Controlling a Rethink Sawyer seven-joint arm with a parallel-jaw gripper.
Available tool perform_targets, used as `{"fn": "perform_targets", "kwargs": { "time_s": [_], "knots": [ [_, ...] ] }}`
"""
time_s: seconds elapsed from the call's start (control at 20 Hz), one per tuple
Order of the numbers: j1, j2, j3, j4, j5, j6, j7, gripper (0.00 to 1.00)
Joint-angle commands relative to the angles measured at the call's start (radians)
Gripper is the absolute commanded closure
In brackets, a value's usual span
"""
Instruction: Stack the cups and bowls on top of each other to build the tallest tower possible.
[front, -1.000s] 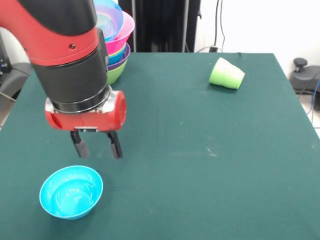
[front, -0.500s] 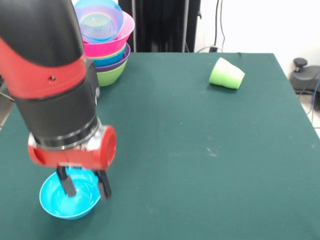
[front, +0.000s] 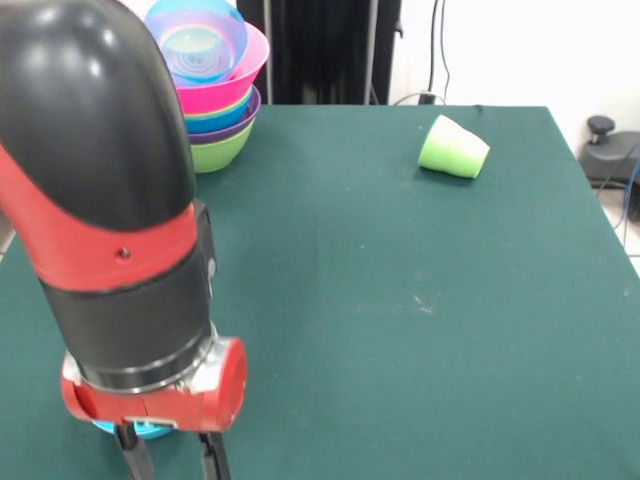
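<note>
The tower (front: 218, 95) stands at the table's far left corner: a lime green bowl at its base, purple, blue and pink rims above, and a light blue bowl on top. A light green cup (front: 453, 148) lies on its side at the far right. A small cyan bowl (front: 146, 431) sits at the near left, almost wholly hidden behind my wrist; only a sliver shows. My gripper (front: 172, 462) is low in front of it at the picture's bottom edge, fingers (front: 132, 455) apart and holding nothing. The yellow-orange cup is out of view.
The dark green table (front: 400, 300) stretches from the tower to the near edge. My thick red and black arm (front: 100, 200) fills the left of the view. A black stand and cables sit behind the table's far edge.
My gripper has moved down and toward the near left, from above and beside the cyan bowl to its near side. The arm now hides most of the bowl. The fingers stayed apart.
</note>
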Motion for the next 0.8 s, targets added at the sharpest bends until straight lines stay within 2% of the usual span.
{"fn": "perform_targets", "kwargs": {
  "time_s": [0.05, 0.35, 0.65, 0.8],
  "knots": [
    [0.027, 0.044, 0.171, -0.103, -0.196, 0.13, -0.295, 0.0],
    [0.013, -0.022, 0.075, -0.012, -0.13, 0.144, -0.232, 0.0],
    [-0.008, -0.081, -0.018, 0.098, -0.032, 0.129, -0.17, 0.0],
    [-0.006, -0.1, -0.026, 0.104, -0.018, 0.14, -0.172, 0.0]
  ]
}}
